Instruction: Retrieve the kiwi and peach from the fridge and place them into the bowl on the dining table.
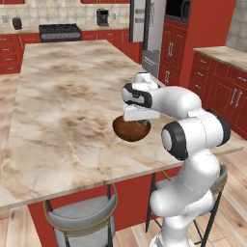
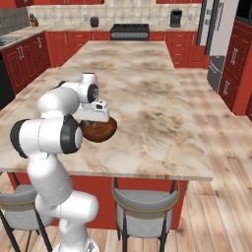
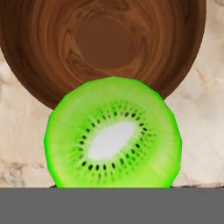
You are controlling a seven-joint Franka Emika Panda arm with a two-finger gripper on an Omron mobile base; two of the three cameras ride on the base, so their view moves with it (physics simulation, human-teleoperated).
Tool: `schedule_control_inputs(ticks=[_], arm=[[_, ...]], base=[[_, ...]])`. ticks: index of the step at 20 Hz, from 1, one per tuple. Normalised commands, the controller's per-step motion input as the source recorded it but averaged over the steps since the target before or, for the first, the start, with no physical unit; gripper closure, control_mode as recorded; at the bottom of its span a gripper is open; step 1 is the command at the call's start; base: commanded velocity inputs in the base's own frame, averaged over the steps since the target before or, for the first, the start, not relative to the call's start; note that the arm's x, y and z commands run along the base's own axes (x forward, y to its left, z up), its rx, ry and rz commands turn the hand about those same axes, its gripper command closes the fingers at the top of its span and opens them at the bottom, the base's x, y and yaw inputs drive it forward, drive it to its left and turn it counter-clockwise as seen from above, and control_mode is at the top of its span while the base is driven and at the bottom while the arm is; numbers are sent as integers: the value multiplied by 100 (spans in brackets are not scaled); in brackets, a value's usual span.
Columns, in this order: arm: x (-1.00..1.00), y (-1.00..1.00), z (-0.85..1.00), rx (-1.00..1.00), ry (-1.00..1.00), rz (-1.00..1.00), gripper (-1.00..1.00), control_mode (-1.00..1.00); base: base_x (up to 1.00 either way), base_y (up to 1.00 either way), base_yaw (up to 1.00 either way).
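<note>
Kiwi (image 3: 113, 133) sits gripped in my hand (image 1: 140, 123), hovering at the bowl's (image 3: 105, 48) six o'clock rim above the counter (image 1: 67, 96); next I judge: ease forward, release.

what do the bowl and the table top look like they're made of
The bowl: apparently wood, dark reddish-brown with swirling grain rings and a smooth, slightly satin surface. The dining table top: seemingly polished marble, beige with brown veining, though it could be an imitation.
</note>
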Motion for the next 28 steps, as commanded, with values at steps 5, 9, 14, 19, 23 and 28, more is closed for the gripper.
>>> schedule_control_inputs(ticks=[5,9,14,19,23,28], arm=[[68,4,-35,0,-2,0,100,-100],[62,4,-33,0,0,0,100,-100],[48,10,-36,0,0,0,100,-100],[24,12,-30,0,-1,0,100,-100],[-21,-3,33,0,-20,-5,100,-100],[-58,-18,97,0,-32,-12,100,-100]], base=[[0,0,0],[0,0,0],[0,0,0],[0,0,0],[0,0,0],[0,0,0]])
